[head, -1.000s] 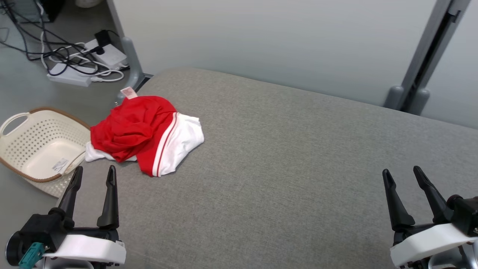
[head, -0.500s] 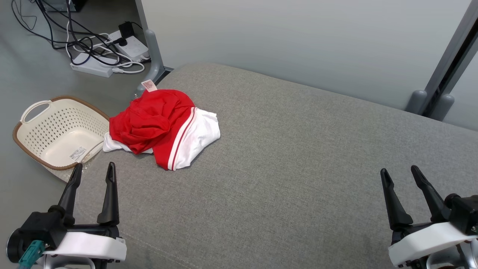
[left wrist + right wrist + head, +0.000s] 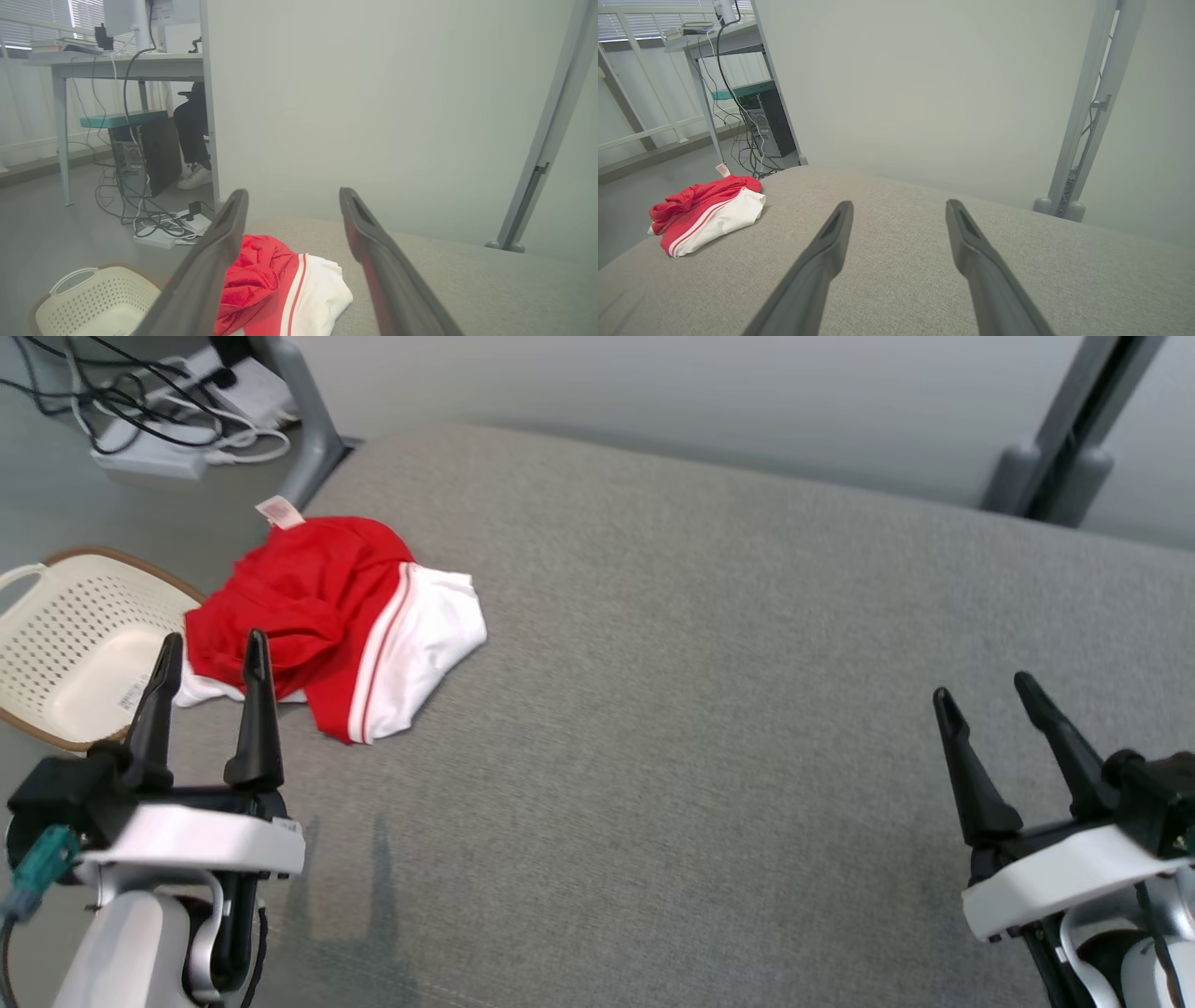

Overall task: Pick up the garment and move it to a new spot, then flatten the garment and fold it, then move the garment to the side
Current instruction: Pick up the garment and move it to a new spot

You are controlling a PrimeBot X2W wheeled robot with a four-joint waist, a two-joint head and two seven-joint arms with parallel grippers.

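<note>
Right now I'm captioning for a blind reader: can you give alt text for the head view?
A crumpled red and white garment lies at the left edge of a grey surface, with a cream basket on the floor beside it. The left gripper, open, points at the garment; the right gripper, also open, is at lower right.

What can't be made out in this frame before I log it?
- Garment, head view: bunched up, so its type and full shape are hidden in its own folds.
- Its tag, head view: print too small to read.
- Basket, head view: cut off by the left edge, partly behind the left fingers.
- Person, left wrist view: legs and a shoe show; the partition hides the rest.
</note>
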